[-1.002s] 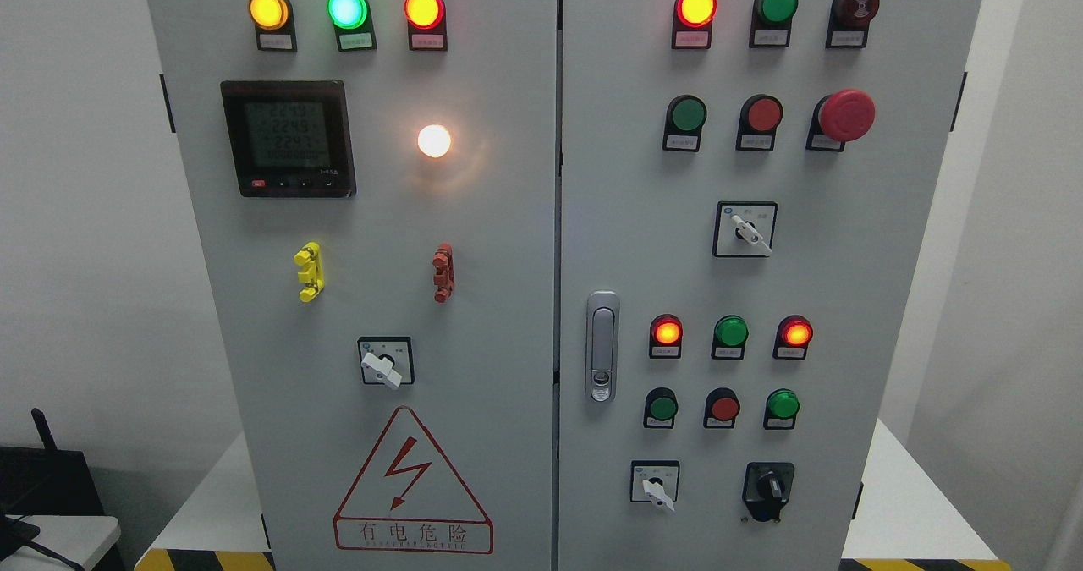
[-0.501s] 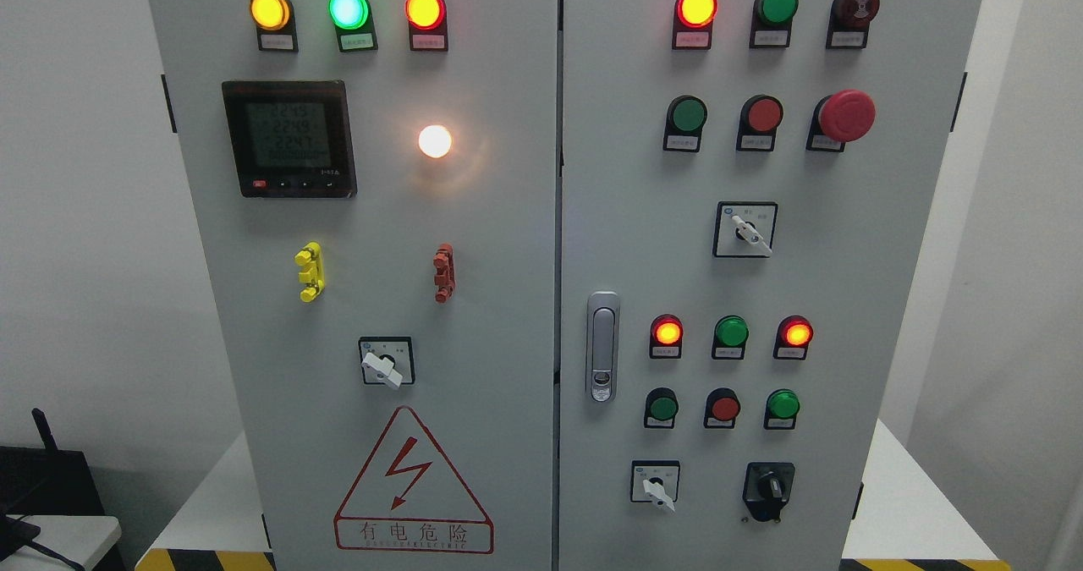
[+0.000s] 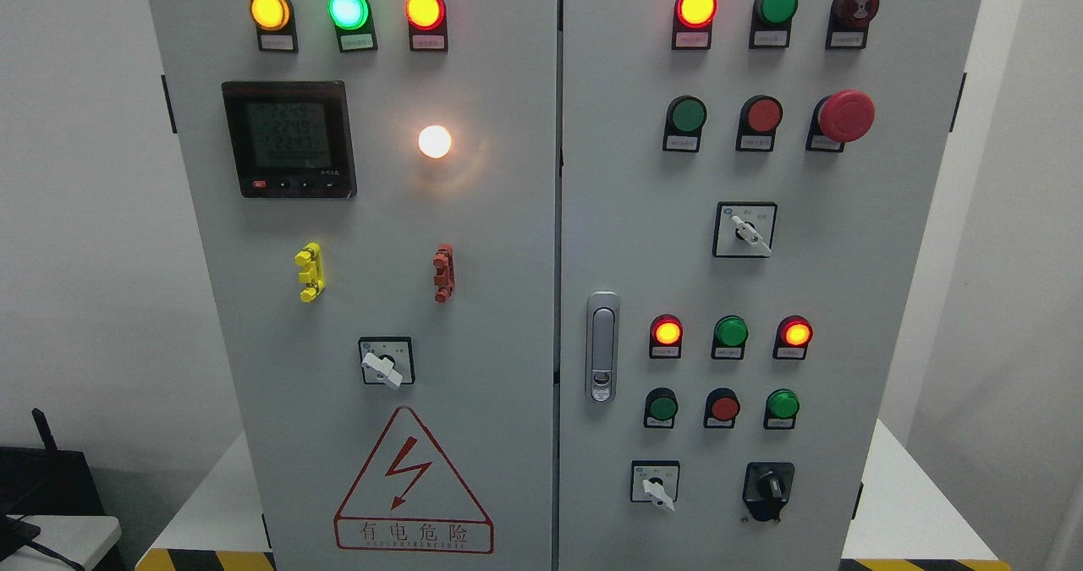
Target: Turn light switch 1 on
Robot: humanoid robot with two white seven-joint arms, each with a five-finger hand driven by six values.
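A grey two-door cabinet [image 3: 525,241] stands on a white table [image 3: 901,503] against pale walls. Neither hand is in view (finger state cannot be told). Which control is switch 1 cannot be told; a white lamp [image 3: 435,141] glows on the left door.

Likely light switch 1 [image 3: 387,361]: white-handled rotary selector on a black-framed square plate, left door, lower centre. Handle points toward 4 o'clock. Lit white lamp [image 3: 435,141] sits at its 12 o'clock, well apart.
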